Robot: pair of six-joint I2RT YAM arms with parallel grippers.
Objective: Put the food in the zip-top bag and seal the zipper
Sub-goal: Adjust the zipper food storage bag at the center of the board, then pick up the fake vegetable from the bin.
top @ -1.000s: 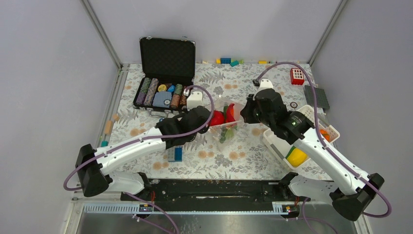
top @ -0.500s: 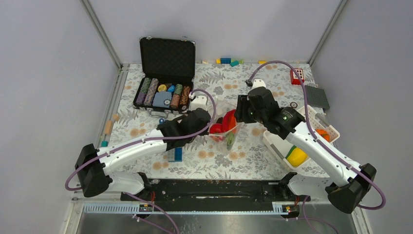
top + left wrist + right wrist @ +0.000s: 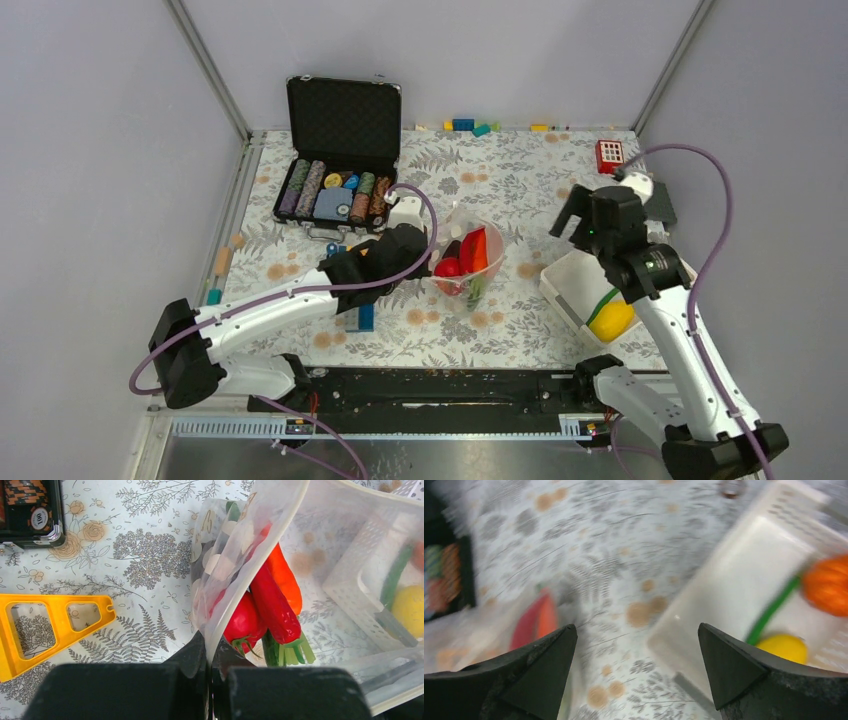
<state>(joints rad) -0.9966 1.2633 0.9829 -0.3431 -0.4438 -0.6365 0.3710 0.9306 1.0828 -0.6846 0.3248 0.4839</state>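
Note:
The zip-top bag is clear with cream dots and hangs by one edge from my left gripper. In the left wrist view that gripper is shut on the zipper strip. Inside the bag are a red tomato, a red chili, an orange carrot and a green pod. My right gripper is open and holds nothing. It hovers beyond the back-left side of the white basket, which holds an orange pumpkin, a green pod and a yellow piece.
An open poker chip case stands at the back left. A yellow triangle frame lies left of the bag and a blue block by the left arm. A red block and a grey plate lie at the back right.
My right gripper has opened, let go of the bag and swung right toward the basket. The bag now hangs from the left gripper alone and has sagged.

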